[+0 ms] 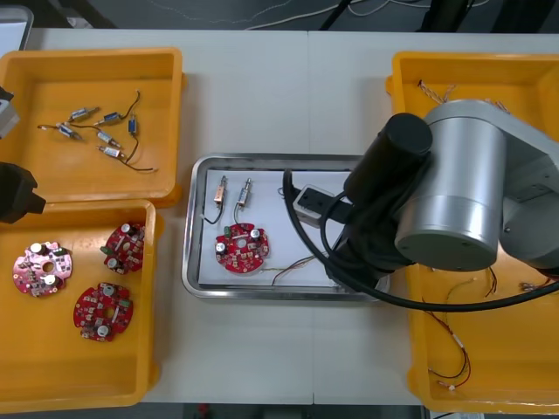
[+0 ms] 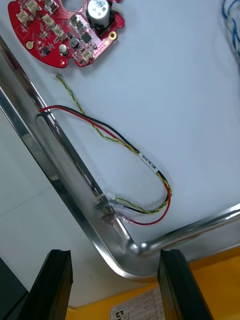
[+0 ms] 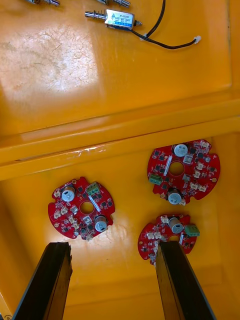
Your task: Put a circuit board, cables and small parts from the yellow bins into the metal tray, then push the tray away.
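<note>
**Cable plugs crowd the corner where the push would land**

The metal tray [image 1: 262, 294] lies between the yellow bins [image 1: 87, 54], its long side running left to right. The right gripper [image 2: 114, 260] hangs over its near right corner, fingers spread, holding nothing. The left gripper [image 3: 112, 250], also spread, hovers above the spare boards [image 3: 176, 170] in the near left bin.

Inside the tray, the circuit board [image 1: 242, 247] sits by the near rim. The red and yellow cable [image 2: 100, 127] stretches along that rim, plugs pointing out over it. I'd worry a push there snags them or tips the tray. Two small metal parts [image 1: 231, 192] lie toward the far rim.
</note>
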{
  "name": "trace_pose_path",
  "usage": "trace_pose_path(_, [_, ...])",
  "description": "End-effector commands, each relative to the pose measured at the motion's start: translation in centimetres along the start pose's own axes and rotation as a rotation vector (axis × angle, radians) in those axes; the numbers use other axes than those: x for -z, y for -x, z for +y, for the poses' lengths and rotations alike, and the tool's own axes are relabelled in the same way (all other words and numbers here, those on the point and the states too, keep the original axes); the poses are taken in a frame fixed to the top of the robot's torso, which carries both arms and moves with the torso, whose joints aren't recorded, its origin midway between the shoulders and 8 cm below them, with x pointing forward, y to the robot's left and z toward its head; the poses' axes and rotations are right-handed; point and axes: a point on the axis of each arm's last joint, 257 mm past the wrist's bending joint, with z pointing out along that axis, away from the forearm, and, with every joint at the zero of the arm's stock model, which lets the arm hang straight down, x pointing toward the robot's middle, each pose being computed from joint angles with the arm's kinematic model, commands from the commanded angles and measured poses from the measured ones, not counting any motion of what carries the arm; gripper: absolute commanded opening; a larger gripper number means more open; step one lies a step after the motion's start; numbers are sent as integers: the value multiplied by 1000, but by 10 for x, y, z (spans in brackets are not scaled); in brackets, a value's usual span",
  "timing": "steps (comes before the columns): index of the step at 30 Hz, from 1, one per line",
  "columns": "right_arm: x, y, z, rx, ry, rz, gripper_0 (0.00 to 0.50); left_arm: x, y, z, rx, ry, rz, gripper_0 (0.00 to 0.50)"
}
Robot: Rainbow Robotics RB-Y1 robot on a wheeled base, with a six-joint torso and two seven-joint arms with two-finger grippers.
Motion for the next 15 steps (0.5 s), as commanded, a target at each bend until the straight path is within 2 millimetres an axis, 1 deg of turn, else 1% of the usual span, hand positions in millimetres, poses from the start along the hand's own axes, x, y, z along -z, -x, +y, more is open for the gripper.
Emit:
trace_pose_path(1, [-8, 31, 16, 106, -17, -31, 500, 13, 2, 19, -33, 62, -20, 500])
trace_pose_path(3, [-15, 38, 21, 134, -25, -37, 500, 14, 3, 20, -29, 64, -22, 500])
trace_pose_path(9, [-35, 47, 32, 221, -47, -33, 500, 13, 3, 20, -31, 68, -22, 500])
trace_pose_path(15, [-47, 45, 45, 317, -72, -4, 500, 13, 2, 21, -31, 69, -18, 500])
